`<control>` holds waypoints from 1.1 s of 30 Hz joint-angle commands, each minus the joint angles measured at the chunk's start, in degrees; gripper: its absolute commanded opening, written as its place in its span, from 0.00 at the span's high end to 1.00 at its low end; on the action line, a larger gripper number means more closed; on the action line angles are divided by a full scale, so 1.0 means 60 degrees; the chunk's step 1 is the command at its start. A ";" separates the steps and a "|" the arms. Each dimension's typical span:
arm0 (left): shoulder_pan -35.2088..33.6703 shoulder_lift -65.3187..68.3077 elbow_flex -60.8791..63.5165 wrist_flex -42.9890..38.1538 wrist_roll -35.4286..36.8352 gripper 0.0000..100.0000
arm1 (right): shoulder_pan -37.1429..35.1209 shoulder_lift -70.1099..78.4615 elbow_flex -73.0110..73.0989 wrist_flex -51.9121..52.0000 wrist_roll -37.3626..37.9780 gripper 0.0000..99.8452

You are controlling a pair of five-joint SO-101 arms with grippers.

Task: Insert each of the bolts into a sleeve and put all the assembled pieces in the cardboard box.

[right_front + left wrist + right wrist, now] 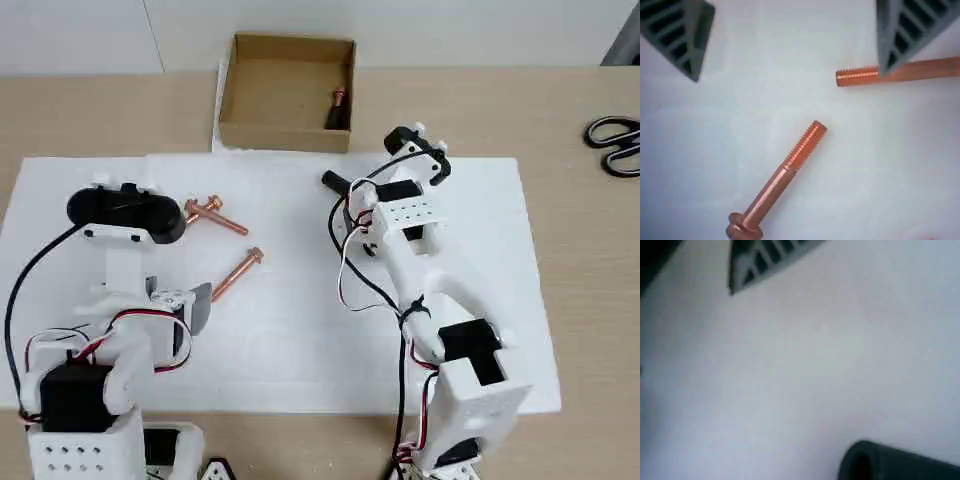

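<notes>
Though one assembled piece sits in the cardboard box, bolts lie loose on the mat, a sleeve nr the right gripper (jaws: can't tell); left gripper jaws spread wide over bolts

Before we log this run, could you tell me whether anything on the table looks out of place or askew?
Only the scissors at the right edge of the table, off the white mat, have no part here. The loose bolts lie at mixed angles, which is expected; nothing looks spilled or damaged.
</notes>
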 commanded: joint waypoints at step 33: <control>-0.0029 -0.0059 -0.0051 -0.0059 -0.0059 0.78 | -0.0007 -0.3084 -0.1231 0.5341 0.3341 1.00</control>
